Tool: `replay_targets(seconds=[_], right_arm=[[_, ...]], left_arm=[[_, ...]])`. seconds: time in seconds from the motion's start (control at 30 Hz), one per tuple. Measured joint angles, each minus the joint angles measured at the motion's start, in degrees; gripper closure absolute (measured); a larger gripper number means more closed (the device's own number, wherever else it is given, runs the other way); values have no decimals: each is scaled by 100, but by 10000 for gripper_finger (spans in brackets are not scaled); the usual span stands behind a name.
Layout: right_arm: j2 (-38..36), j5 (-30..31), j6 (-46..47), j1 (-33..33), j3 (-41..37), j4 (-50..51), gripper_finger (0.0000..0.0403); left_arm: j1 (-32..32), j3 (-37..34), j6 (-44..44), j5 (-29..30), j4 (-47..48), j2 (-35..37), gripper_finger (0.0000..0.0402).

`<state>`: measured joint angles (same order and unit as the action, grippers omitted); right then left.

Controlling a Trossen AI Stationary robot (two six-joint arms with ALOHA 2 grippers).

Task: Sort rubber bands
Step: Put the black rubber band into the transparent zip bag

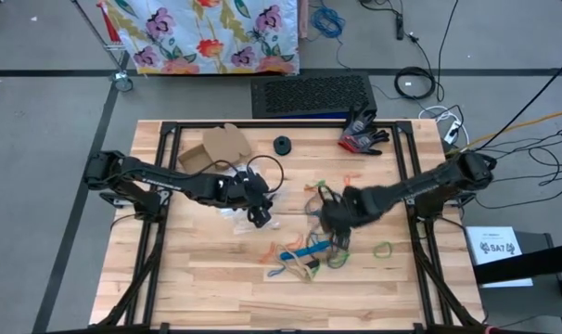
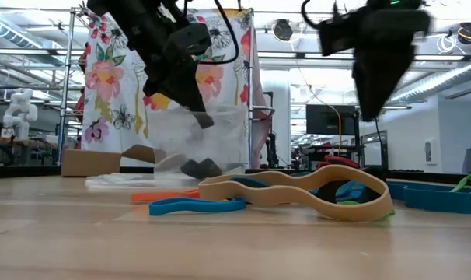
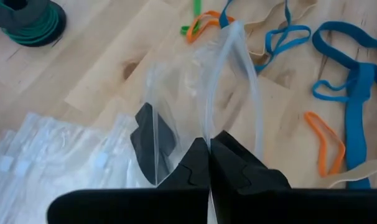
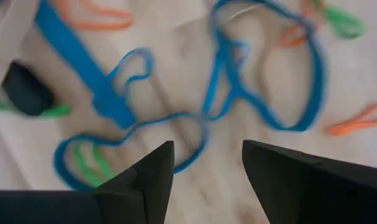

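Overhead, scattered rubber bands [image 1: 309, 252], left wrist, jaws pinching clear bag [image 3: 195, 93]

rubber bands [image 1: 313, 252] lie loose and flat in a tangled heap on the wooden table [image 1: 197, 288], right of centre; blue, green, orange and tan loops overlapping; a wide tan band [image 2: 298, 193] snakes over a blue band [image 2: 195, 205] at the near side; one green band [image 1: 382, 249] lies apart, right of the heap
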<state>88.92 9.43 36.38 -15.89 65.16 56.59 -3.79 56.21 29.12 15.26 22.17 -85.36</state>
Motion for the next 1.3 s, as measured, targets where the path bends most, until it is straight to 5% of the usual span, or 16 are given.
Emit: replay_targets(seconds=[0.37,1.3], right_arm=[[7,-253,-473,-1029,-930,-2856,254],[1231,-855,-771,-925,-1124,-4622,279]], left_arm=[[-55,0,53,-218,-98,0,401],[-236,0,61,-465,-339,0,401]])
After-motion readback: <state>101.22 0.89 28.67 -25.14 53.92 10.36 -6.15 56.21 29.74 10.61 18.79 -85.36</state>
